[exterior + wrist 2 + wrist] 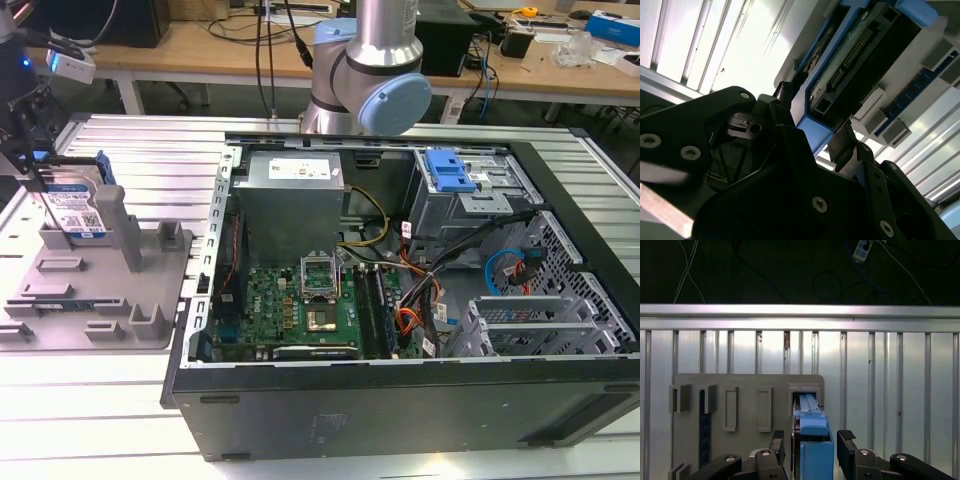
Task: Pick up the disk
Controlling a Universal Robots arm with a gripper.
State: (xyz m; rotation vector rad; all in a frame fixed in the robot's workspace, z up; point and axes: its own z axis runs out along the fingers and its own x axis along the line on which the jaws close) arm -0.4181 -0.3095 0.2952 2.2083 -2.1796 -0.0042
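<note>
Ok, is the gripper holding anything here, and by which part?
Nothing is held yet. The gripper is open, its fingers straddling the disk at its blue-railed sides with slim gaps. The disk stands in the grey fixture.

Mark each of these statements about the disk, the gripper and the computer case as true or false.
1. The disk stands on edge in the grey fixture. True.
2. The disk lies inside the computer case. False: it is outside the case, in the fixture on the exterior view's left.
3. The gripper is at the disk, above the fixture. True: in the first wrist view the disk's blue edge sits right in front of it.
4. The computer case is closed up. False: its side is open and the motherboard shows.
</note>
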